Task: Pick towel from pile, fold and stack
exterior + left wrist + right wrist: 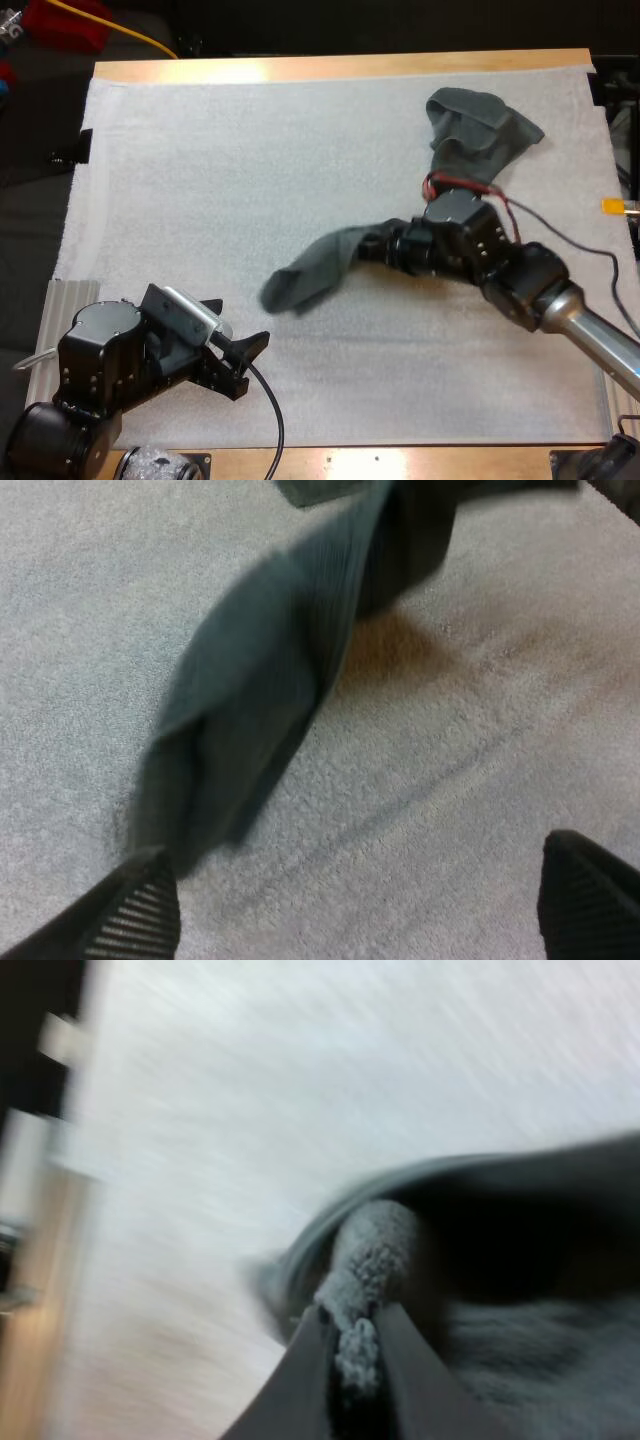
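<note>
At mid-frame over the worktop [330,68], the right pincer [372,245] clamps one end of a soft, dark grey towel [315,272]; its free end, near the open left pincer [235,328], looks easiest to take.

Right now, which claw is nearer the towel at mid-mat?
Right. The right claw is shut on one end of that towel. The left claw stands open, short of its other end, not touching.
</note>
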